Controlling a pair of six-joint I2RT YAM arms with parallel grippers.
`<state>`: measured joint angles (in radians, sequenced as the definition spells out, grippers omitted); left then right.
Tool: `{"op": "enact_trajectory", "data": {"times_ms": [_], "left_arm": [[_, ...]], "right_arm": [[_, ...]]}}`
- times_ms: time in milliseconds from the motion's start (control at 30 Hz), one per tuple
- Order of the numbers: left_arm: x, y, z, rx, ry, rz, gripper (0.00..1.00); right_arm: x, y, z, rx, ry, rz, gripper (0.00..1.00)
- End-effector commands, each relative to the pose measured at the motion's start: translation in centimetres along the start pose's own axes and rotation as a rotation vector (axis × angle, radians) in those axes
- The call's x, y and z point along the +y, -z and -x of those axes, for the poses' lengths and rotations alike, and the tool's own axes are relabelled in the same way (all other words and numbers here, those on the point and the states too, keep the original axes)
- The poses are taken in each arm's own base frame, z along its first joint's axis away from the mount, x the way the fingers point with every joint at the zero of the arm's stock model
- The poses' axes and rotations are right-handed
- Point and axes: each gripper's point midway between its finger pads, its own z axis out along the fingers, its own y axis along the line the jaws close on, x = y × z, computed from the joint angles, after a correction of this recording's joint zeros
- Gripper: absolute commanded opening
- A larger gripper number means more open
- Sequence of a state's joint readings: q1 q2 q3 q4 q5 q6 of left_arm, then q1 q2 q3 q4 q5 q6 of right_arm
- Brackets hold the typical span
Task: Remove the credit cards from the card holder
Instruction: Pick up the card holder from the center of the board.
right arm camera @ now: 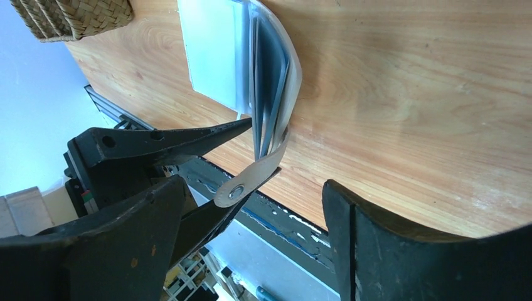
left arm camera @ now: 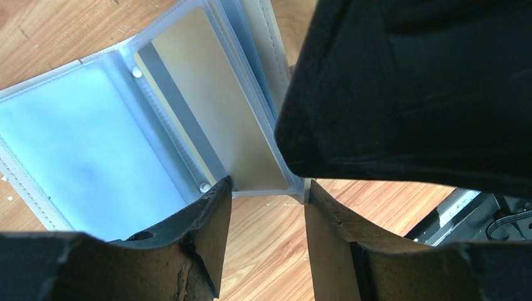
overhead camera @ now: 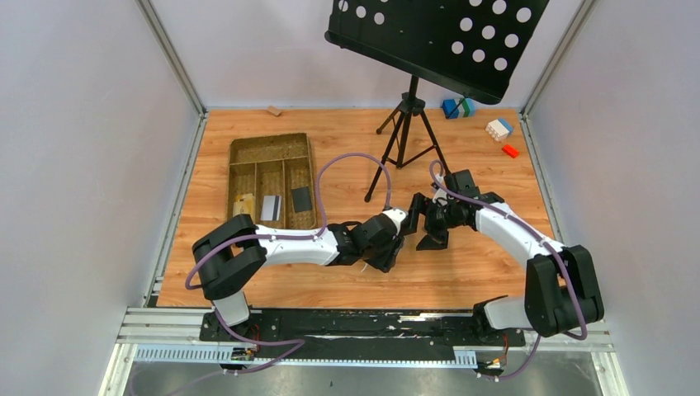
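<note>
The card holder (left arm camera: pixel 94 144) lies open in the left wrist view, with light-blue clear sleeves and a cream cover. My left gripper (left arm camera: pixel 266 187) is closing on its lower edge, one fingertip at the riveted spine and the other at the cover. A beige panel (left arm camera: pixel 213 106) shows through one sleeve; I cannot tell whether it is a card. In the right wrist view the holder (right arm camera: pixel 270 81) stands on edge, its snap tab (right arm camera: pixel 248 182) hanging between the wide-open fingers of my right gripper (right arm camera: pixel 254 188). An orange-yellow card (overhead camera: pixel 243 205), a silver card (overhead camera: pixel 271 207) and a black card (overhead camera: pixel 301 199) lie in the woven tray (overhead camera: pixel 248 153).
A music stand's tripod (overhead camera: pixel 406 132) stands just behind both grippers. Toy bricks (overhead camera: pixel 499 128) lie at the back right and a small wooden block (overhead camera: pixel 273 110) at the back. The table's near edge and black rail (right arm camera: pixel 301 222) run close under the holder.
</note>
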<state>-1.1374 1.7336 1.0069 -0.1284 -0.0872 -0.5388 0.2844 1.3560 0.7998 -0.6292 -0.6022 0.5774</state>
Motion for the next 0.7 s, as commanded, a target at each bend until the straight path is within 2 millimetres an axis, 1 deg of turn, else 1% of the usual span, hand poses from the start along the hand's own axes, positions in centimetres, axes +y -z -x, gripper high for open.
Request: {"op": "enact_trajectory", "data": {"times_ms": [0, 67, 200, 300, 467, 500, 600, 667], "left_arm": [[-0.5, 0.9, 1.4, -0.058, 0.028, -0.02, 0.52], [-0.6, 1.0, 1.5, -0.062, 0.034, -0.029, 0.52], [-0.8, 1.2, 1.7, -0.077, 0.044, -0.048, 0.51], [-1.1, 1.4, 1.8, -0.083, 0.047, -0.061, 0.51], [-1.6, 1.4, 2.2, -0.095, 0.053, -0.091, 0.51], [-1.8, 1.3, 2.1, -0.094, 0.054, -0.098, 0.51], [-2.0, 1.4, 2.3, -0.097, 0.056, -0.114, 0.5], [-2.2, 1.5, 2.3, -0.097, 0.06, -0.125, 0.5]], "right_arm": [[-0.1, -0.7, 1.0, -0.042, -0.016, 0.017, 0.81], [-0.3, -1.4, 1.2, -0.034, -0.034, 0.021, 0.81], [-0.1, -2.4, 1.5, -0.02, -0.062, 0.052, 0.74], [0.1, -2.8, 1.7, -0.011, -0.069, 0.073, 0.69], [0.3, -3.4, 1.6, 0.003, -0.078, 0.103, 0.63], [0.2, -3.4, 1.5, 0.006, -0.079, 0.104, 0.61], [0.1, -3.7, 1.3, 0.014, -0.077, 0.103, 0.51], [-0.1, -3.9, 1.2, 0.017, -0.078, 0.101, 0.48]]}}
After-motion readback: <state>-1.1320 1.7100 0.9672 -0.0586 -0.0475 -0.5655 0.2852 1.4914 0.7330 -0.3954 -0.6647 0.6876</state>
